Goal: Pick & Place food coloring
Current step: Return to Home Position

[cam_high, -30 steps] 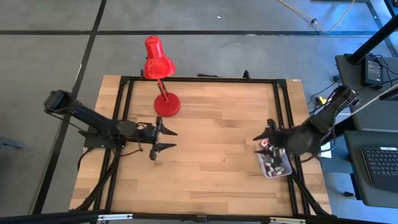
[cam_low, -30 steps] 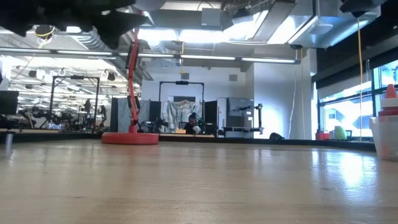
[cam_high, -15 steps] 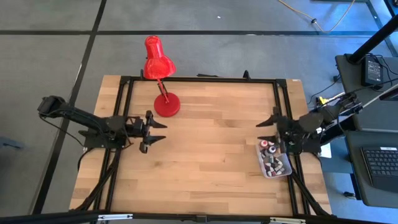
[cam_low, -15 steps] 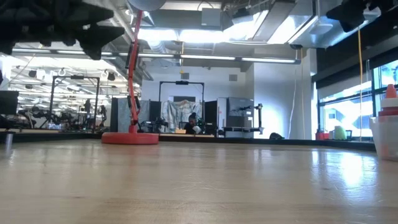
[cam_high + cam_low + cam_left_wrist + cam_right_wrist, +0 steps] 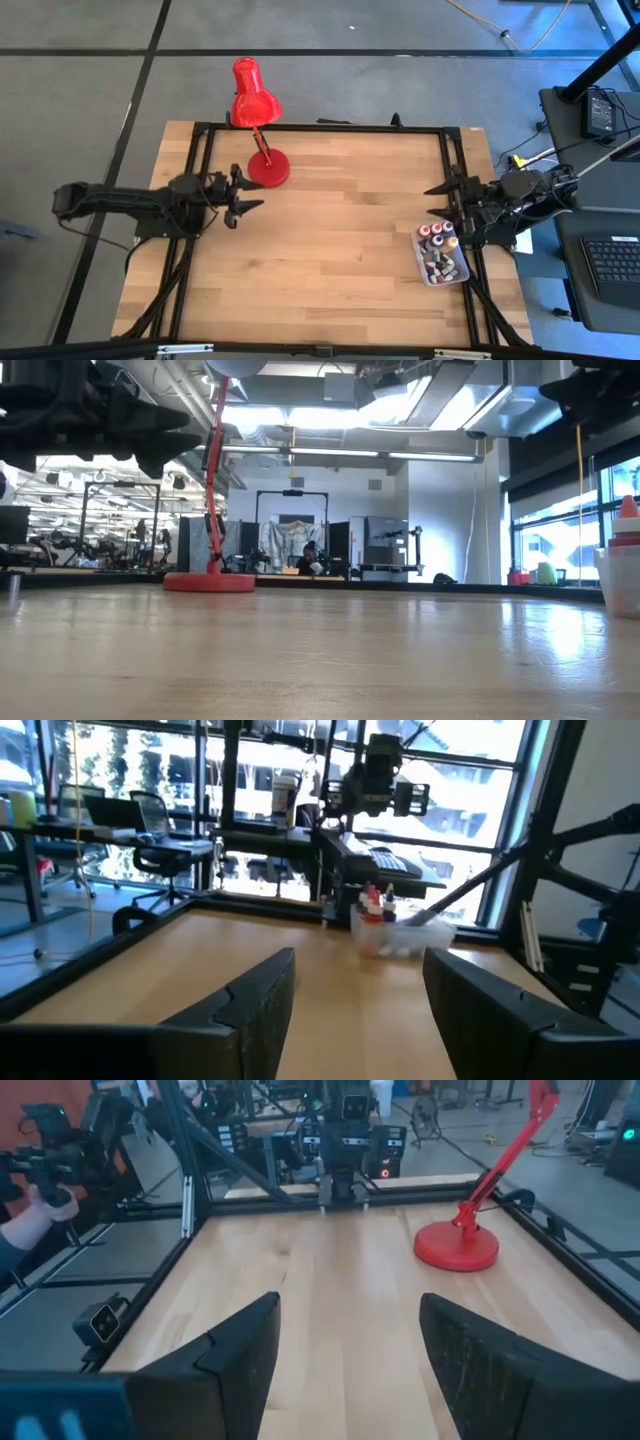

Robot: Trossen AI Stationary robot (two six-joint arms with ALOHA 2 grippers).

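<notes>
Wood table (image 5: 330, 250) with a black frame, one dark arm at each side. Food coloring bottles (image 5: 438, 243) sit packed together in a clear tub (image 5: 457, 277) at the table's right edge, caps up, with red, orange and dark bodies. Low view shows the tub at the far right with a red-tipped bottle sticking above its rim.

Right pincer (image 5: 436, 200) hangs over the right rail just beside the tub's far end, pointing toward the table's middle. Its fingers (image 5: 235, 1360) are spread wide and hold nothing.

Left pincer (image 5: 250, 192) is at the left rail, near the base of a red lamp (image 5: 268, 168), pointing across the table toward the tub. Its fingers (image 5: 250, 1010) are also spread wide and hold nothing. Both pincers are off the table top.

Lamp stands at the table's far side, left of centre, head leaning out past the edge. Right wrist view catches a person's hand (image 5: 35, 1220) off the table, gripping a dark device.
</notes>
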